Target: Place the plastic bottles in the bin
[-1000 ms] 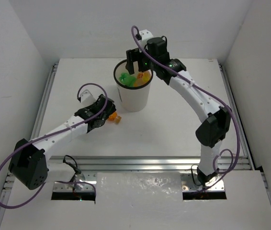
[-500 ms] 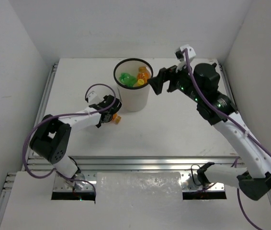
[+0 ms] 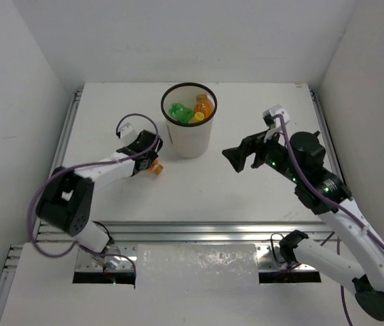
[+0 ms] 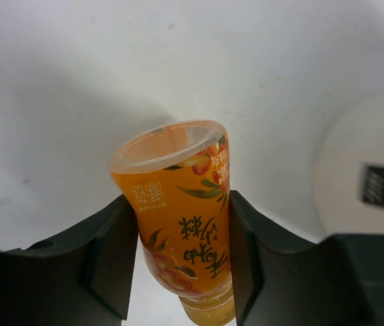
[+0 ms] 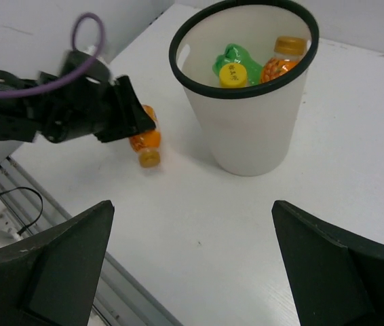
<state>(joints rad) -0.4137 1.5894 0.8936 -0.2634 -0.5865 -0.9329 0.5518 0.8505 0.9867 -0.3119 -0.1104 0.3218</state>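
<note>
From above, the left pincer (image 3: 150, 159) is clamped on an orange bottle (image 3: 156, 166) just lifted off the table (image 3: 110, 109), with the bin (image 3: 190, 139) just to the pincer's right. The right pincer (image 3: 241, 157) hangs well right of the bin, jaws apart.

Left wrist: both fingers (image 4: 107, 255) press the bottle's sides, its cap nearest the wrist.

Right wrist: beyond the spread pincer, the bin holds a green bottle (image 5: 236, 62) and a second orange bottle (image 5: 283, 61).

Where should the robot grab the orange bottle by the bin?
Around the middle of the orange bottle, from above, one finger on each long side. It is held tilted, straight-sided there, narrower at the cap. The left gripper clasps it so.
</note>
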